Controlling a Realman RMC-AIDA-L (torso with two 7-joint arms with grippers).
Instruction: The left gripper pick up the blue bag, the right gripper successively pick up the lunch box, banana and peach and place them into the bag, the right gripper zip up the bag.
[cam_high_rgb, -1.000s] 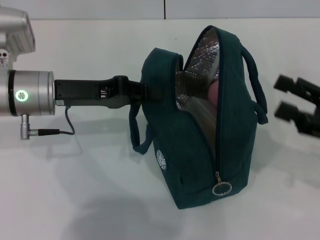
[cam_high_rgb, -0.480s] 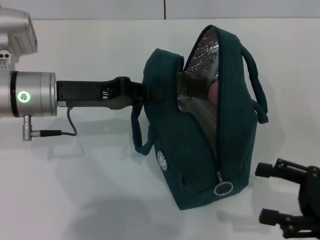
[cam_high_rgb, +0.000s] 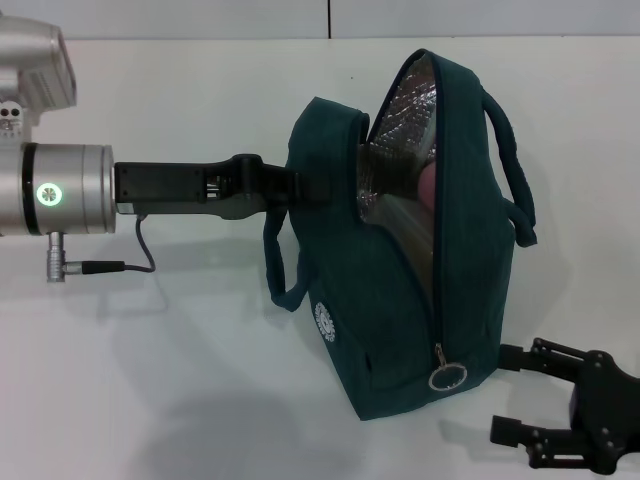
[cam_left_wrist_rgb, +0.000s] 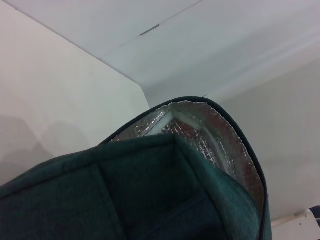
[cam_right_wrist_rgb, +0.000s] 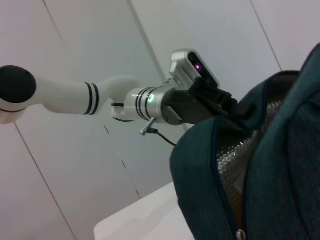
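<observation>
White worktop (cam_high_rgb: 150, 380) under pale walls carries the unzipped blue bag (cam_high_rgb: 400, 300), left gripper (cam_high_rgb: 300, 187) clamping its rim, right gripper (cam_high_rgb: 515, 395) spread wide near the front-right corner.

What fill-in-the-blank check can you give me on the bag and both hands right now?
1. The bag has its zipper ____.
2. The left hand grips the bag's ____ edge.
3. The right hand, fingers open, sits near the metal ____ of the zipper.
4. The bag's lining is ____ in colour.

Missing words: open; top; ring; silver
</observation>
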